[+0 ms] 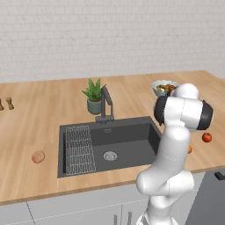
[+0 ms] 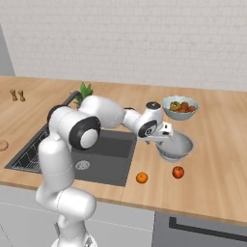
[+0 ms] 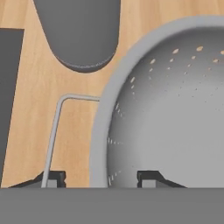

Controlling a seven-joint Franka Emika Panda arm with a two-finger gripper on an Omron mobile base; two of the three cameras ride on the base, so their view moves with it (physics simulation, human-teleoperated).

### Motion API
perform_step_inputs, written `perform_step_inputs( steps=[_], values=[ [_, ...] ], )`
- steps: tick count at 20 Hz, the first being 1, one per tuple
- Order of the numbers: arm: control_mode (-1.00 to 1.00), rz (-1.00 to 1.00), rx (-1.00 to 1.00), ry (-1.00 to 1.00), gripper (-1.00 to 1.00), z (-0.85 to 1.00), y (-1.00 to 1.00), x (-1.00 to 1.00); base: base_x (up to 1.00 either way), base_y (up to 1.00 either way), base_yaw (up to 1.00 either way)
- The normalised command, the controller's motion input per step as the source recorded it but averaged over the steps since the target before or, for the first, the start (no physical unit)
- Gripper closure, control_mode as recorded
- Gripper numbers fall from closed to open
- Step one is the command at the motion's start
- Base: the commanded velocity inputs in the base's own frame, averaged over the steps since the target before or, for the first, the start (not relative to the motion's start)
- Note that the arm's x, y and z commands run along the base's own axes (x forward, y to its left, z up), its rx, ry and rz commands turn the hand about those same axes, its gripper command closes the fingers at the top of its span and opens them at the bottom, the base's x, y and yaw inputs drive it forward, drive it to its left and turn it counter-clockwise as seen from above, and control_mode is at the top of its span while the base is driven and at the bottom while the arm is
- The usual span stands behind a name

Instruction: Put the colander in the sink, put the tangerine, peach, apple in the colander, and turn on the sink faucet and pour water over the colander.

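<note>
Your gripper (image 3: 100,179) sits low in the hand view, fingers (image 3: 54,178) partly apart either side of the colander (image 3: 175,113) rim and wire handle; whether they grip it, you cannot tell. In the right base view, at lower centre, lie the tangerine (image 2: 141,178) and apple (image 2: 178,172); centre left, the sink (image 2: 103,154). Beyond, upper right, stands the fruit bowl (image 2: 180,107). The left base view holds the peach (image 1: 38,157) at far left and the sink faucet (image 1: 106,104) at centre.

1 colander (image 2: 176,147), 1 fruit bowl (image 2: 180,107), 3 loose fruits: tangerine (image 2: 141,178), apple (image 2: 178,172), peach (image 1: 38,157); 1 plant (image 1: 93,96), 2 shakers (image 1: 5,104).
</note>
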Motion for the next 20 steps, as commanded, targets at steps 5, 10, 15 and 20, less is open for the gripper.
perform_step_inputs(
  steps=[5,10,15,20],
  values=[
    [-1.0,0.1,0.01,0.04,1.0,0.65,0.0,-0.05,0.0,0.0,0.0],
    [-1.0,0.15,0.0,0.0,1.0,0.4,0.23,-0.32,0.0,0.0,0.0],
    [-1.0,0.13,0.0,-0.02,1.0,0.37,0.27,-0.35,0.0,0.0,0.0],
    [-1.0,0.25,-0.01,-0.07,1.0,0.31,0.41,-0.27,0.0,0.0,0.0]
  ],
)
